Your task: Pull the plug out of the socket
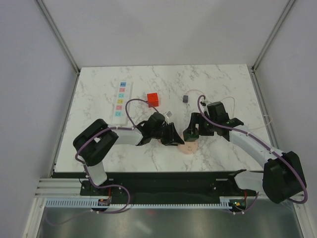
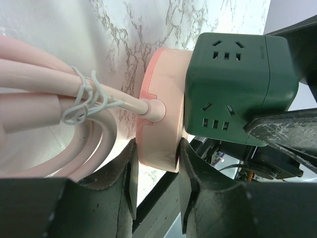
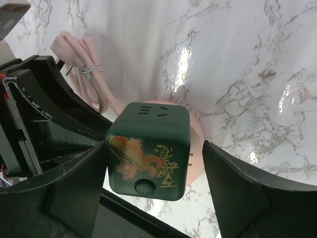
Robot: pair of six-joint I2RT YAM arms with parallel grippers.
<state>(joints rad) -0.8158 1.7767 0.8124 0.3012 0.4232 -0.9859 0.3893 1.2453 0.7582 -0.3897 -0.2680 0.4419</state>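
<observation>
The red-orange block (image 1: 153, 99) lies on the marble table, apart from the white strip (image 1: 121, 101) to its left. Neither gripper is near them. Closer to the front, my left gripper (image 1: 172, 135) (image 2: 157, 148) is shut on the rim of a pink round disc (image 2: 163, 99) (image 1: 188, 147), one finger on each flat face. A dark green cube (image 2: 228, 84) (image 3: 148, 148) with outlet holes and a gold dragon print sits against that disc. My right gripper (image 1: 190, 134) (image 3: 154, 148) straddles the cube, open, its left finger close and a gap at the right.
A bundled pink cable (image 2: 44, 99) (image 3: 79, 54) runs from the disc's rim across the table. A small grey block (image 1: 185, 98) lies right of the red-orange block. The table's front edge (image 1: 163, 171) is just below the grippers. Grey walls enclose the other three sides.
</observation>
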